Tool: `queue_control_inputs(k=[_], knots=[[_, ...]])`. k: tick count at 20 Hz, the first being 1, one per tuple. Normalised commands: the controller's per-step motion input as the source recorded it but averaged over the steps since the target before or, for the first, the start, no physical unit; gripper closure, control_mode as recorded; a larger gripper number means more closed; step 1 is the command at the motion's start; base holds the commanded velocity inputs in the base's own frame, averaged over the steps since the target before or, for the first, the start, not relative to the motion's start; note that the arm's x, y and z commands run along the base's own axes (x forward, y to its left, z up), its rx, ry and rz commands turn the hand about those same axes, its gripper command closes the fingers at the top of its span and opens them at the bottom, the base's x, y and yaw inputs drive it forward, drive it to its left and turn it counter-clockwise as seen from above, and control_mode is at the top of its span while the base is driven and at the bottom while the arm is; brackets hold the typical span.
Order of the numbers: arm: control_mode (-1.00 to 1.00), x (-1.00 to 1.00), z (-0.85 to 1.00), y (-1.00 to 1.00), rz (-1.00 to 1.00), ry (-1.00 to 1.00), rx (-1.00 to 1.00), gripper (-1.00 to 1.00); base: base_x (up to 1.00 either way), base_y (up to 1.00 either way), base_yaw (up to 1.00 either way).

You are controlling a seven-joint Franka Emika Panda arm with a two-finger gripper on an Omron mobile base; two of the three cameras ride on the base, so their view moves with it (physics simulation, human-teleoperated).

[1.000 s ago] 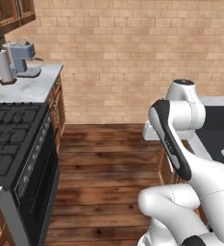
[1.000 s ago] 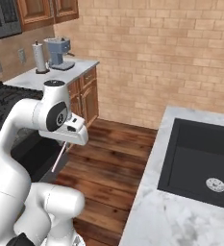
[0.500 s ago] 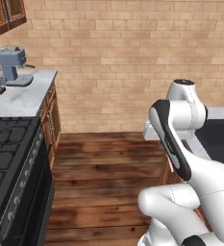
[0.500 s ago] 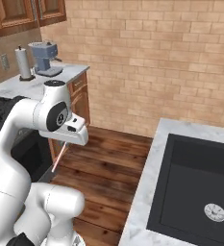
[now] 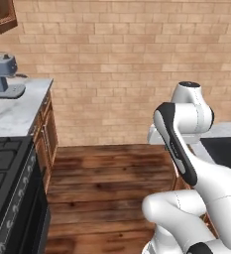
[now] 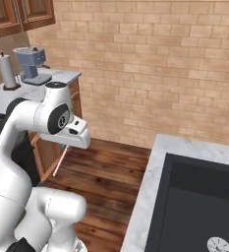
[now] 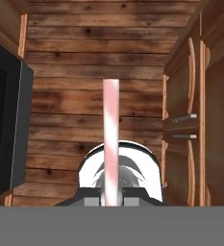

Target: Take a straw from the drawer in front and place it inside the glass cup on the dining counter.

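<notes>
A white robot arm stands in a rendered kitchen with a brick back wall and a dark wooden plank floor [image 5: 112,183]. Its gripper [image 7: 111,196] holds the straw [image 7: 110,139], a thin pale pinkish-red tube. In the hand view the two dark finger tips sit close together at the bottom of the picture and pinch the straw's near end between them. From there the straw runs straight up the middle of that picture, its long axis across the direction the hand looks, its free end pointing away from the fingers over the floor planks below.

In the right base view the straw [image 6: 60,162] shows as a slim pale line hanging beneath the white hand block. It slants downward and a little to the left, free end lowest, in the air above the floor and touching nothing else.

In the hand view, brown wooden cabinet fronts [image 7: 195,110] with silver bar handles fill the right edge, and a black oven front [image 7: 5,129] fills the left edge, with the floor between them.

In the left base view a marble worktop [image 5: 18,111] at the left carries a grey coffee machine [image 5: 3,74], and a black stove [image 5: 8,193] lies below it. In the right base view a dark sink [image 6: 199,206] is set into a marble counter [image 6: 145,197] at the lower right, well apart from the straw
</notes>
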Motion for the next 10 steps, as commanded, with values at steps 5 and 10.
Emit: queue_control_inputs(k=[5, 10], knots=[[1.00, 0.00, 0.00, 0.00, 0.00, 0.00, 0.00, 1.00, 0.57, 0.08, -0.07], [1.00, 0.00, 0.00, 0.00, 0.00, 0.00, 0.00, 1.00, 0.57, 0.10, -0.08]])
